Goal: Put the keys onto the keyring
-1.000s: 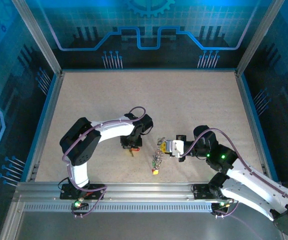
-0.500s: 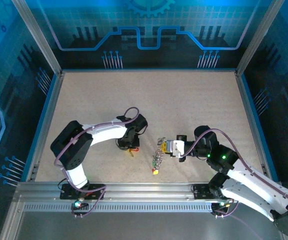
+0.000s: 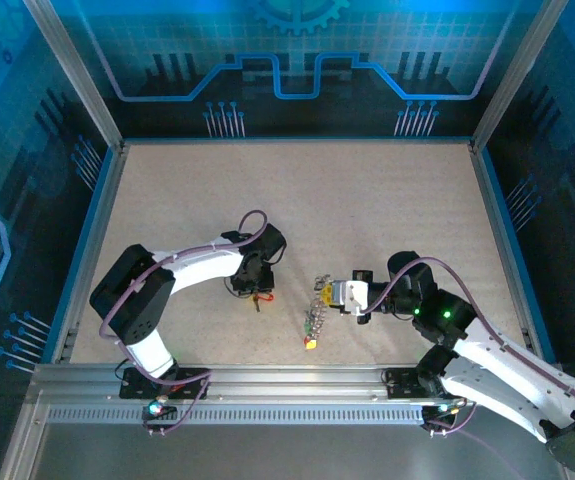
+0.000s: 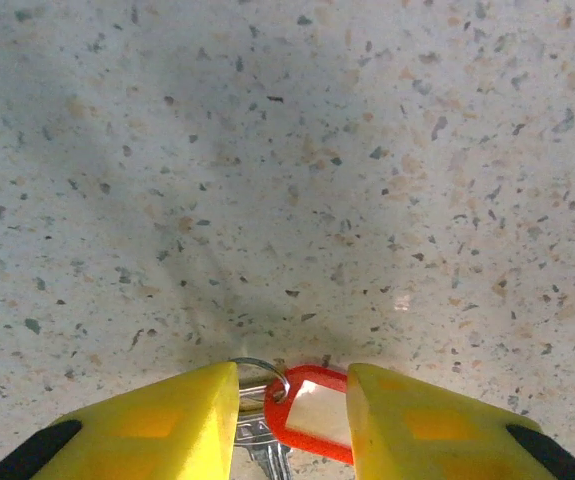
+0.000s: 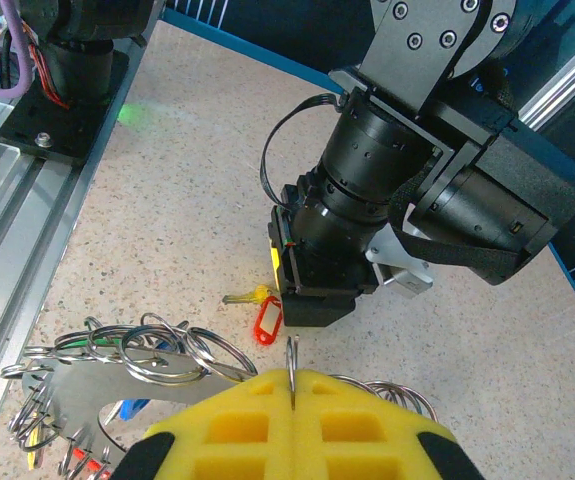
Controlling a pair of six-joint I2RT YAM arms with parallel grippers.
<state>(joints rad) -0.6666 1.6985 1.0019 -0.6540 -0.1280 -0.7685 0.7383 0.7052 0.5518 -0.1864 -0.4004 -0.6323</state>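
Keyring [image 5: 77, 385] clamped in the right gripper [image 5: 292, 385] (some keys [image 3: 312, 325] threaded); left gripper [image 4: 292, 378], parted, straddles a loose red key [image 4: 312, 415].

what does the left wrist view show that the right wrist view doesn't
Left wrist: the red key tag's white label, its small split ring and a metal key, between the left gripper's parted yellow fingers. Right wrist: the right gripper shut on a thin edge of the keyring with its looped rings, a yellow key, the left arm's wrist. Both: the red key tag on the speckled table.
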